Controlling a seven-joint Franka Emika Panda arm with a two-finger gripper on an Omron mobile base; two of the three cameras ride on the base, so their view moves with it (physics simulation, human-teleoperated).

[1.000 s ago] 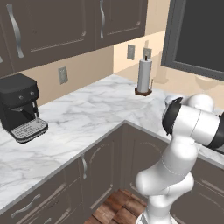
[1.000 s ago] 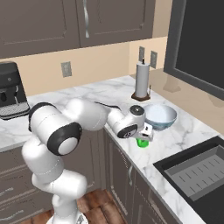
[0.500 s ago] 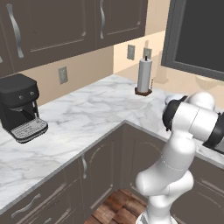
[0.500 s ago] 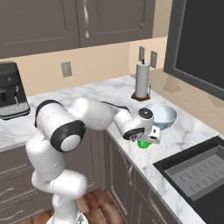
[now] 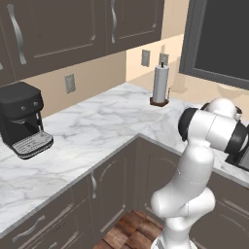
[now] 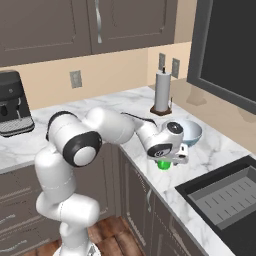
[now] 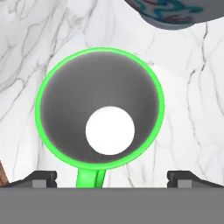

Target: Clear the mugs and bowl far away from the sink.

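Observation:
A bright green mug (image 7: pixel 100 109) stands upright on the marble counter, seen from straight above, its handle (image 7: pixel 91 177) pointing toward the hand. My gripper (image 7: pixel 113 179) hovers directly over it, open, with its fingertips (image 7: pixel 35 178) set wide on both sides of the handle end and nothing held. From the right base view the gripper (image 6: pixel 170 157) points down just above the green mug (image 6: pixel 162 165) near the counter's front edge. The bowl (image 6: pixel 189 132) sits right behind the mug, and its rim (image 7: pixel 170 13) is close by. The black sink (image 6: pixel 225 200) lies to the right.
A paper towel holder (image 6: pixel 161 92) stands at the back of the counter below wall outlets, and is also in the left base view (image 5: pixel 160 85). A black coffee machine (image 5: pixel 22 119) sits far left. Dark cabinets hang above, and a dark window frame is at the right.
The hand has shifted a little to the right and down, settling over the green mug. Mug and bowl have stayed in place, and the jaws have stayed open.

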